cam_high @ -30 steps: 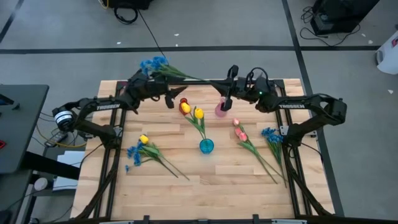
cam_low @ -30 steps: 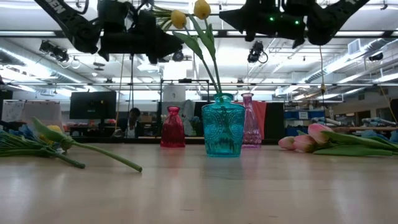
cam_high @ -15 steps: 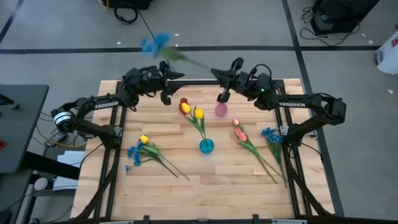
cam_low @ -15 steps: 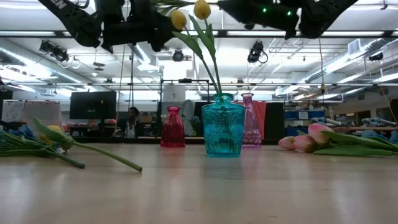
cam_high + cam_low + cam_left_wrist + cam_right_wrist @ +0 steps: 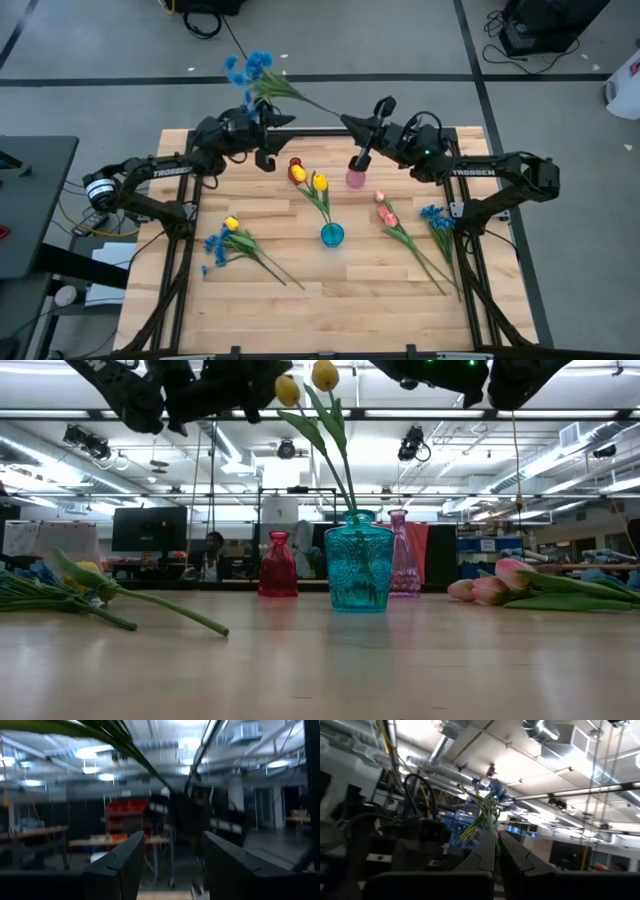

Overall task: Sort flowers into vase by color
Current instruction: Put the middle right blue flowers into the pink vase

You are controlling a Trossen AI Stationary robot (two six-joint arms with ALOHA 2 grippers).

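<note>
My right gripper (image 5: 346, 120) is shut on a blue sprig (image 5: 250, 72), held high over the table's far edge; the sprig also shows in the right wrist view (image 5: 487, 795). My left gripper (image 5: 275, 140) is open just under the sprig's stem, whose green leaves (image 5: 115, 735) pass above its fingers. A teal vase (image 5: 332, 235) holds two yellow tulips (image 5: 318, 183). A red vase (image 5: 295, 162) and a pink vase (image 5: 355, 178) stand behind it. A yellow tulip with a blue sprig (image 5: 225, 240), pink tulips (image 5: 386, 213) and another blue sprig (image 5: 437, 215) lie flat on the table. My right gripper pinches the sprig's green stem (image 5: 491, 836) near its bare end between its two fingers. The fingers come from the table's right side and lie along the stem. The sprig is lifted clear and juts out past the fingertips toward the far left, blossoms farthest out.
The three vases stand close together in the table's middle, under both arms. In the low view the teal vase (image 5: 360, 560) stands in front of the red vase (image 5: 278, 565) and the pink vase (image 5: 400, 555). Bare wood shows along the table's near edge (image 5: 330, 320).
Both grippers have risen. My right gripper has tipped upward with the blue sprig, whose blossom end has swung up and out past the table's far edge, while the stem's end stays between the fingers.
</note>
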